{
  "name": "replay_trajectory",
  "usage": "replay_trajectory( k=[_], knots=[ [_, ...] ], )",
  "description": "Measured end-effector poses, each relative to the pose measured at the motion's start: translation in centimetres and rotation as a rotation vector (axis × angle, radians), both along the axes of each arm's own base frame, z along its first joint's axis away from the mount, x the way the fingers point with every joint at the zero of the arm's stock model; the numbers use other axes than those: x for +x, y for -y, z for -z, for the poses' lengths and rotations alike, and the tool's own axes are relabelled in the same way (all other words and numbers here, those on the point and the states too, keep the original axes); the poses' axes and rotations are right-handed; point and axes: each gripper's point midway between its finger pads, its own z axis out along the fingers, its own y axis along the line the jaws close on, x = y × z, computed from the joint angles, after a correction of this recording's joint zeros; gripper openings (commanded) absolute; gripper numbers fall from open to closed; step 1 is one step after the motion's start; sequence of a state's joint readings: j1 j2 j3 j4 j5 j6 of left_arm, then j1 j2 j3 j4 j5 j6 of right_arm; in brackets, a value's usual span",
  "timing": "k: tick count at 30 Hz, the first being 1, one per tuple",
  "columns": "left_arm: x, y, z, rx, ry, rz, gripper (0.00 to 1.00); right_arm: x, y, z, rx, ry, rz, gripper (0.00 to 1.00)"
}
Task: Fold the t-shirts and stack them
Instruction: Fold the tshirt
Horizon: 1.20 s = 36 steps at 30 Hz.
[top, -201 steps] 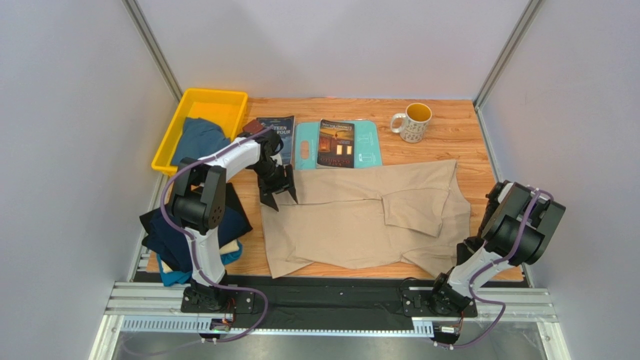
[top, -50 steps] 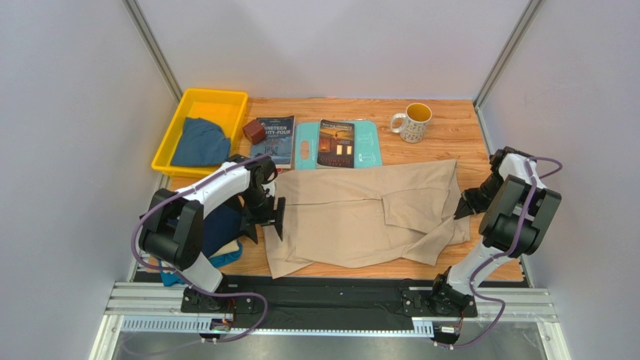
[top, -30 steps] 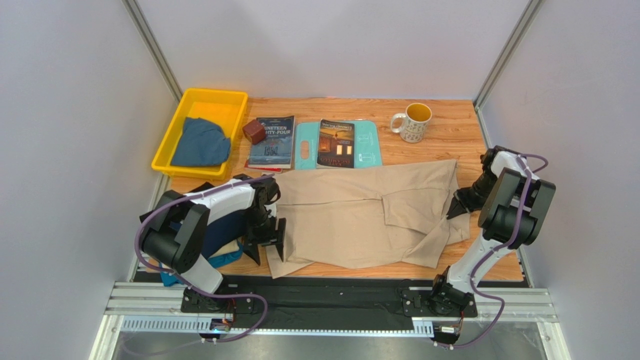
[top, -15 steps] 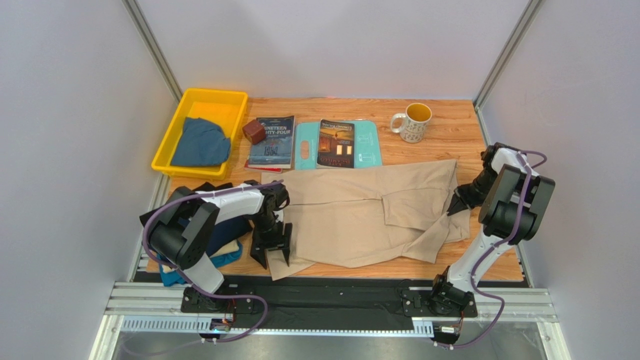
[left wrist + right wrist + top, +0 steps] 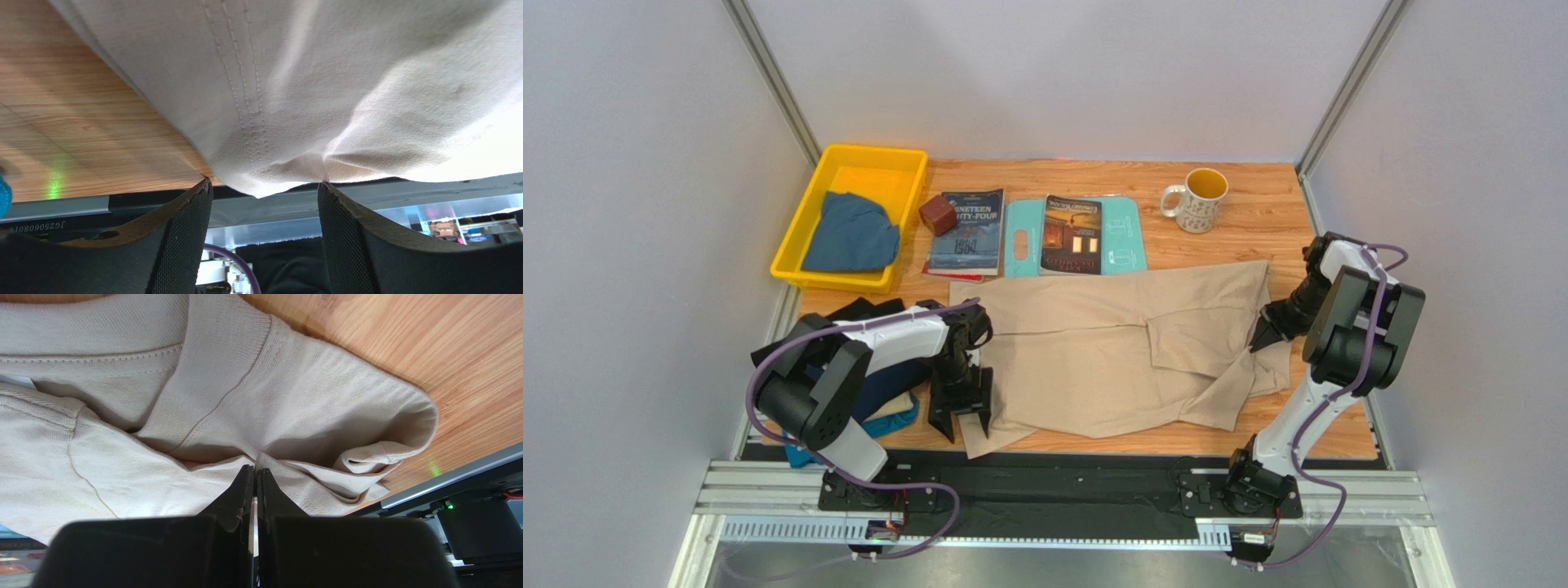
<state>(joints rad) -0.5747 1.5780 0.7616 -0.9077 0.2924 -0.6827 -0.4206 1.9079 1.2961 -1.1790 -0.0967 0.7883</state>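
Observation:
A large beige t-shirt lies spread across the middle of the table, with a sleeve folded over its right half. My left gripper is open at the shirt's near left corner. In the left wrist view the hem corner sags between the two fingertips of this gripper without being pinched. My right gripper is shut, its tips pressed against bunched folds at the shirt's right edge. A dark navy t-shirt sits on a teal one at the left. A dusty blue t-shirt lies in the bin.
A yellow bin stands at the back left. A brown cube, two books and a light-teal board line the back. A mug stands at the back right. The metal rail runs along the near edge.
My left gripper has slid along the shirt's left side toward the near edge, reaching the hem corner, its jaws narrowing slightly. My right gripper has moved toward the back along the shirt's right edge and shut.

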Motion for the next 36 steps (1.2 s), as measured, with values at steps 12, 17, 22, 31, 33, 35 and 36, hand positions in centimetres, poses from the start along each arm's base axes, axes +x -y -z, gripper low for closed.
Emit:
replay_trajectory(
  k=[12,17,22,31,33,35,36],
  knots=[
    [-0.2,0.1,0.0,0.002,-0.002,0.006,0.67,0.0,-0.1,0.2,0.007,-0.004,-0.008,0.0],
    [-0.8,0.4,0.1,-0.003,-0.028,0.024,0.66,0.0,-0.2,0.5,0.017,-0.01,-0.008,0.0],
    [-1.1,0.7,0.2,0.002,-0.06,0.035,0.64,0.0,-0.2,0.5,0.019,-0.011,-0.01,0.0],
    [-1.2,0.9,0.4,-0.008,-0.071,0.052,0.04,-0.2,-0.3,1.1,0.03,-0.03,-0.015,0.0],
    [-1.2,1.0,0.5,-0.009,-0.083,0.057,0.04,-0.2,-0.3,1.2,0.035,-0.032,-0.016,0.0],
    [-1.2,1.1,0.5,-0.009,-0.1,0.059,0.0,-0.1,-0.3,1.1,0.036,-0.029,-0.016,0.0],
    [-1.2,1.2,0.5,-0.008,-0.105,0.062,0.0,0.0,-0.3,1.1,0.035,-0.027,-0.016,0.0]
  ],
)
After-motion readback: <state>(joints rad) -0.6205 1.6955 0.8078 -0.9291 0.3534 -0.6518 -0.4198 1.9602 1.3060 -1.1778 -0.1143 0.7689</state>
